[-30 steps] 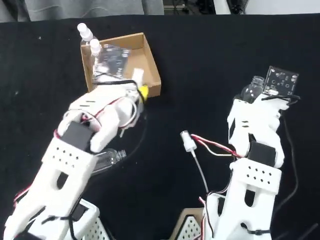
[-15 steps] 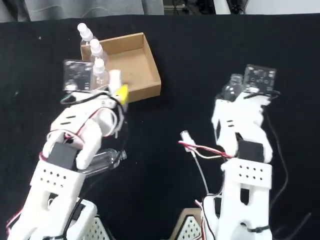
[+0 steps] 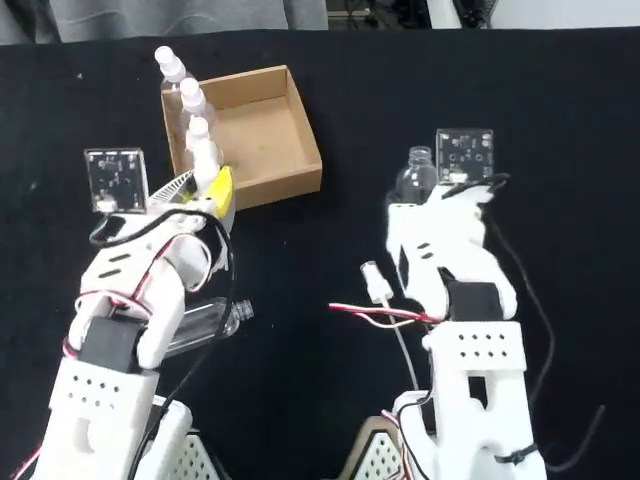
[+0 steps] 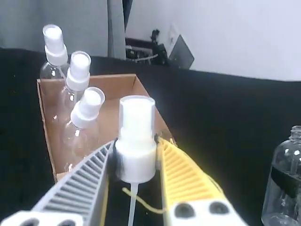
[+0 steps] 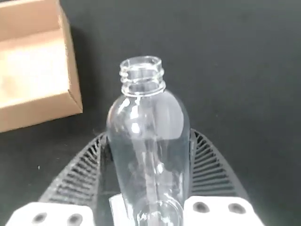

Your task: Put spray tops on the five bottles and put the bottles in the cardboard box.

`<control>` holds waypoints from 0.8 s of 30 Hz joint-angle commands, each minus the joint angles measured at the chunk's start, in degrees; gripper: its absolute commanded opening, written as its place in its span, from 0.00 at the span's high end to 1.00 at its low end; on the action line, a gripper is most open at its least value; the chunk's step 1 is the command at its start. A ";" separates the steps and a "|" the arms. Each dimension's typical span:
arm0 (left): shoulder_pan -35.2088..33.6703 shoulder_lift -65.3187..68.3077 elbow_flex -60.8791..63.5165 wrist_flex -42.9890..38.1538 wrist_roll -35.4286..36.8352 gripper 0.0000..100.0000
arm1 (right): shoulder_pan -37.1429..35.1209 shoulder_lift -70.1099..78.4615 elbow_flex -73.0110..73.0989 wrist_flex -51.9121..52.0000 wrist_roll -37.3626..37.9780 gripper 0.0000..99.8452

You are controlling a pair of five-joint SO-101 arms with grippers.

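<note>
just beside the cardboard box's (image 3: 288,180) near edge, the left gripper (image 4: 135,149) clamps a spray top (image 4: 136,123); the right gripper (image 5: 148,137) grasps an uncapped bottle (image 5: 146,117) over open black table (image 3: 560,90).

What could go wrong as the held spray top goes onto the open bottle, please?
The tube under the spray top in the left gripper might miss the narrow neck of the bottle in the right gripper and bend. The right arm's red cable lies by the loose spray top and could drag it.

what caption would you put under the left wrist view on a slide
Left end effector shut on a spray top, three capped bottles lined up at the cardboard box behind
</note>
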 commanded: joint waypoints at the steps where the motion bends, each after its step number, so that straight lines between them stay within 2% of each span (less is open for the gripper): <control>1: -1.10 -3.78 -0.13 -0.97 1.58 0.97 | -3.25 -1.63 -0.48 1.14 0.18 0.89; 7: -4.79 -7.38 0.31 -0.97 2.11 0.97 | -7.47 -1.63 -0.22 1.32 0.18 0.89; 18: -2.86 -8.09 -0.31 -1.05 2.20 0.97 | -13.80 -1.63 -0.31 2.90 0.18 0.89; 24: -3.47 -8.09 -3.65 0.97 2.29 0.97 | -14.42 -1.63 -0.57 3.69 0.18 0.89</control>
